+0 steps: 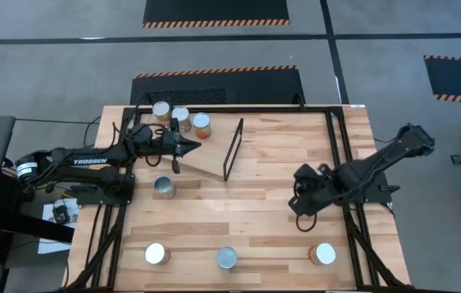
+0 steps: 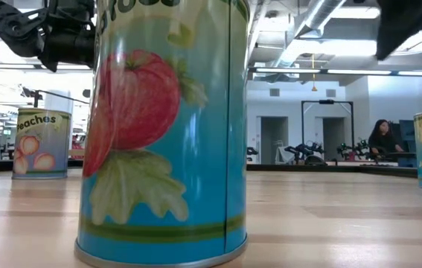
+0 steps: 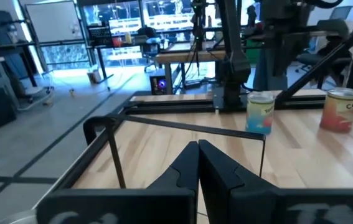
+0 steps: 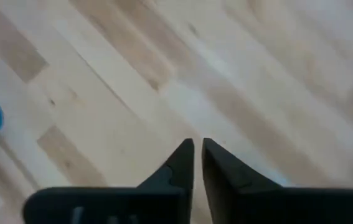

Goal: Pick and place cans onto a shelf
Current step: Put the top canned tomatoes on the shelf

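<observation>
Seen from above, a wood-plank table [image 1: 254, 212] fills the centre of the frame. The left gripper [image 1: 188, 147] sits in the upper left of the tabletop, its fingers pressed together and holding nothing, its tip over the low edge of the tilted wooden shelf [image 1: 216, 151]. A thin black frame [image 1: 233, 149] stands at the shelf's right end. Three cans [image 1: 181, 117] stand in a row just above the gripper, near the table's top edge. Another can [image 1: 164, 188] stands just below the left arm. Three more cans [image 1: 227, 257] are spread along the bottom edge of the table. The right gripper [image 1: 302, 210] is moving above the centre right of the tabletop, fingers closed and empty, well apart from every can. In the low view a tomato can [image 2: 162, 130] fills the foreground.
</observation>
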You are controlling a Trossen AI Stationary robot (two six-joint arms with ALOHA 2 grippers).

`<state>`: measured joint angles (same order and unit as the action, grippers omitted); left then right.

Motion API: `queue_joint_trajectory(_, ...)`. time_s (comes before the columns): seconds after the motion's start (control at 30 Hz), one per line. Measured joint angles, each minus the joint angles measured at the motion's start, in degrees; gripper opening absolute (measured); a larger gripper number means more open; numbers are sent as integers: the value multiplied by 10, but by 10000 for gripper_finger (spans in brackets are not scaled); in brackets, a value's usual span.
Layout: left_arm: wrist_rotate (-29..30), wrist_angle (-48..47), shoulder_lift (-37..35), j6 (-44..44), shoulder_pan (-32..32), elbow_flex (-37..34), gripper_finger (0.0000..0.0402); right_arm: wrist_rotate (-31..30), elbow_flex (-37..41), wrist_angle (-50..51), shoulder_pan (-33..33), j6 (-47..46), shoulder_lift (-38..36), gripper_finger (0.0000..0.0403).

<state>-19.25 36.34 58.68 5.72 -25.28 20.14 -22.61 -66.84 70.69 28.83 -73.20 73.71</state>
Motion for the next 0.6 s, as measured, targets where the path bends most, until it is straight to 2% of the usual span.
queue_joint_trajectory(0.2,0,-13,0,9,0,0,0,63,-45,71,1,-105,75,121)
queue_joint_trajectory(0.37,0,-31,0,21,0,0,0,175,-41,131,-35,-140,141,172)
queue_joint_trajectory(0.47,1,-33,0,26,0,0,0,184,-41,141,-44,-129,169,189)
queue_joint_trajectory(0.6,1,-41,0,26,0,0,0,183,-41,144,-55,-119,186,189)
